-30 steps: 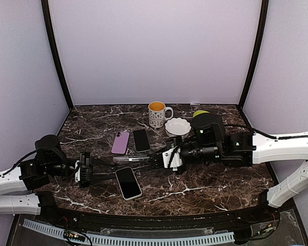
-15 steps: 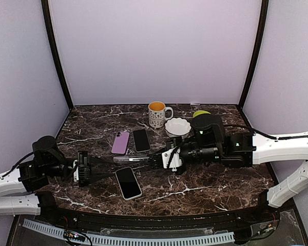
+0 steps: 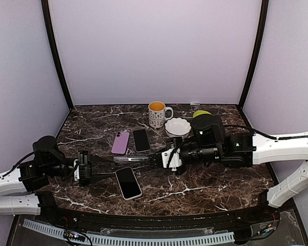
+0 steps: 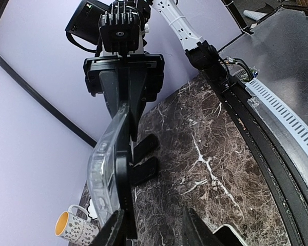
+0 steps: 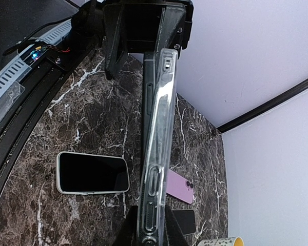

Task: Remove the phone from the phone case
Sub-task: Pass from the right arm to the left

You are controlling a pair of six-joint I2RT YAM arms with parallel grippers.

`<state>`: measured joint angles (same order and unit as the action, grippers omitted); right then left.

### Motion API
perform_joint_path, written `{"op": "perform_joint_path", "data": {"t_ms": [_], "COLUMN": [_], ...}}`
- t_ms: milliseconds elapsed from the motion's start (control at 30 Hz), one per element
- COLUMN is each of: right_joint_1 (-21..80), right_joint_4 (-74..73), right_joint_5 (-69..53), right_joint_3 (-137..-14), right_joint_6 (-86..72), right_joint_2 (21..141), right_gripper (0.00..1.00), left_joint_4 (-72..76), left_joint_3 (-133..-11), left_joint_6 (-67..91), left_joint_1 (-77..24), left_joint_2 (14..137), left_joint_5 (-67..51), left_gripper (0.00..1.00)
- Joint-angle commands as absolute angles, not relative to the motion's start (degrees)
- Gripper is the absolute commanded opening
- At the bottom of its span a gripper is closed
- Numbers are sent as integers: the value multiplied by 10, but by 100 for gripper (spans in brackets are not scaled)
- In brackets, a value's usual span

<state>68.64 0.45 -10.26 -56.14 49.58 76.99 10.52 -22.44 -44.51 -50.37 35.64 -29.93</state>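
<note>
A: Status on the phone case [image 5: 156, 128]?

B: Held off the table [image 3: 210, 179], edge-on, between the two arms. Long axis runs left–right, straight from one wrist to the other. Phone [image 5: 148, 102] looks to be inside it, a dark slab behind the clear wall.

A: Who has it?

B: Right gripper [image 3: 154, 160] is clamped on its end. Left gripper [image 3: 109, 163] has its jaws apart. The far end of the case lies along one finger, and the gap to the other is much wider than the case. Can't tell if that finger touches it.

A: So which arm does the peel?

B: My read: left. Right is the anchor, and left sits at the free end, lined up with the axis. It should close on the case lip there, not the whole sandwich, then pull off-axis.

A: Risk?

B: It's thin and edge-on. With a small offset the left jaws close on air or knock it out of the right's grip. A loose white phone [image 3: 128, 183] lies on the table just below.
</note>
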Motion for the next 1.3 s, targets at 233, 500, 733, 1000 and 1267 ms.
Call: {"op": "perform_joint_path", "data": {"t_ms": [233, 500, 733, 1000, 1267], "right_joint_1": [721, 727, 728, 728, 731], "right_joint_4": [94, 107, 124, 151, 172], "right_joint_5": [-160, -169, -171, -167, -119], "right_joint_3": [-590, -590, -586, -582, -588], "right_joint_6": [486, 477, 470, 460, 454], "right_joint_2": [786, 791, 801, 822, 844], "right_gripper": [0, 0, 0, 0, 0], "left_joint_4": [149, 166, 174, 194, 196], "left_joint_3": [-222, -219, -218, -205, -203], "left_joint_6": [-425, -421, -423, -429, -426], "left_joint_1": [-502, -502, -501, -501, -501], "left_joint_2": [372, 372, 364, 335, 330], "left_joint_5": [-250, -222, -230, -257, -268], "left_gripper": [44, 45, 36, 32, 30]}}
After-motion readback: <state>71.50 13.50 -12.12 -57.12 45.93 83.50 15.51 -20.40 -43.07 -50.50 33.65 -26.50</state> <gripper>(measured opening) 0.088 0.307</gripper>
